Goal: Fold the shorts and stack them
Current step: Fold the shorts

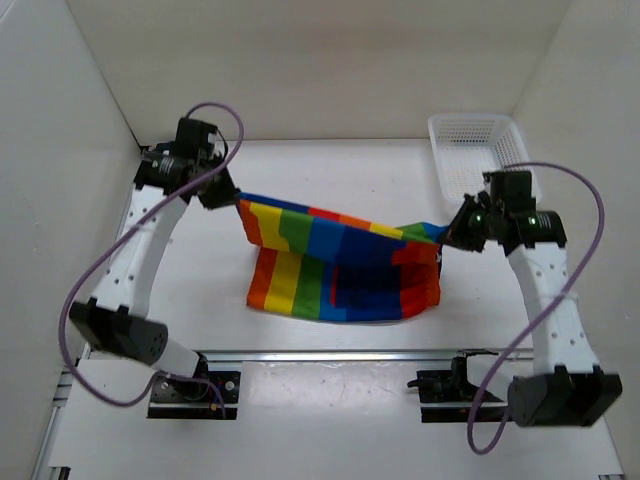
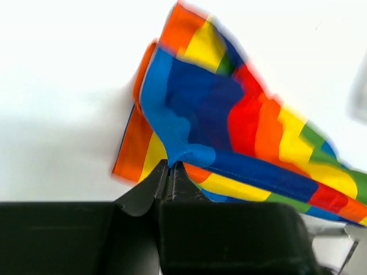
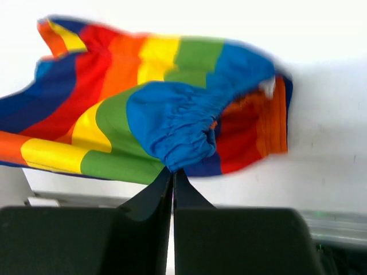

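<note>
Okay, mid-fold: we hold shorts (image 1: 340, 270) lifted at table (image 1: 330, 170) centre, lower part draped on surface. Left gripper (image 1: 233, 201) clamped on far-left corner, right gripper (image 1: 448, 236) clamped on gathered blue edge at right. Next, likely: carry held edge over near hem, lay flat.

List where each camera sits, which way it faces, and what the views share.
Top external: above and behind the arms, looking down; both arms, the shorts and white basket show.
Left wrist: on left arm, looking past the left gripper, shut on blue cloth.
Right wrist: likewise, right gripper shut on gathered blue cloth.
Shared: the shorts.
</note>
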`<act>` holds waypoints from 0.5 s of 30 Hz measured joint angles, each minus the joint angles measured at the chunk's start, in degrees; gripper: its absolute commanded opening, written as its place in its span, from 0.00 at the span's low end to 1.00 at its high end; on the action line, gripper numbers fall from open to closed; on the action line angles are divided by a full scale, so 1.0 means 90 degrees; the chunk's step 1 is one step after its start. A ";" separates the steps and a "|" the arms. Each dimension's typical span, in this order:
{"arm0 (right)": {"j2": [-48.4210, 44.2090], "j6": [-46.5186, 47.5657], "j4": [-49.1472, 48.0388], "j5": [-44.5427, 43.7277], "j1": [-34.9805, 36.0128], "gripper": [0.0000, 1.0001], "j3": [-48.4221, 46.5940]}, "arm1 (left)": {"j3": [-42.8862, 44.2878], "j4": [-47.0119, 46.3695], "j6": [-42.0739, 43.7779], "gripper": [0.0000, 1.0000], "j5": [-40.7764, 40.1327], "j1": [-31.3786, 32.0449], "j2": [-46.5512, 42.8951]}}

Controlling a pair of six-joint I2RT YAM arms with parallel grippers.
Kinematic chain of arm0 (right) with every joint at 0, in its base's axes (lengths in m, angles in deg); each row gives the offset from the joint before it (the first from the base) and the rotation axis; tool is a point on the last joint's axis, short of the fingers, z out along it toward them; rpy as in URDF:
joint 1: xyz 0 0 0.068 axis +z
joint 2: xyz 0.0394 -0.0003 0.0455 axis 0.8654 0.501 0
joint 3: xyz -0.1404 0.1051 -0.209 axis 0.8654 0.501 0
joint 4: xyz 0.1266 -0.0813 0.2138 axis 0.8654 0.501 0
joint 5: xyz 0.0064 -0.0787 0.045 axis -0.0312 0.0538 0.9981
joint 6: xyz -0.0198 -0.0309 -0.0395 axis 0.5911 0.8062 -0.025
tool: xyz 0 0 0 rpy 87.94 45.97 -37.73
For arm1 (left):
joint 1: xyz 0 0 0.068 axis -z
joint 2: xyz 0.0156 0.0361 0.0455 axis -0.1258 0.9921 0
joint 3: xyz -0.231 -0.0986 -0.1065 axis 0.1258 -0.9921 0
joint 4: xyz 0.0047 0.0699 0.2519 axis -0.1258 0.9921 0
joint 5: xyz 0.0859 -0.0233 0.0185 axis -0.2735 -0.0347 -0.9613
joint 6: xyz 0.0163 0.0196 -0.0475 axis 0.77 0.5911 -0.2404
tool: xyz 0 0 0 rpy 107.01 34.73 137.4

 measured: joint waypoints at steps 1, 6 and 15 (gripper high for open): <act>0.0376 -0.0005 -0.0070 -0.0027 0.0005 0.00 -0.0338 | 0.0444 -0.0036 0.0087 0.10 0.0049 -0.0102 0.0379; 0.1984 -0.0010 -0.0758 -0.0238 0.0029 0.00 -0.1802 | 0.2470 -0.0350 0.0316 0.10 0.0444 -0.0517 0.2135; 0.2832 -0.0194 -0.1479 -0.0675 -0.0036 0.00 -0.2055 | 0.5153 -0.0986 0.0454 0.10 0.1149 -0.0563 0.4728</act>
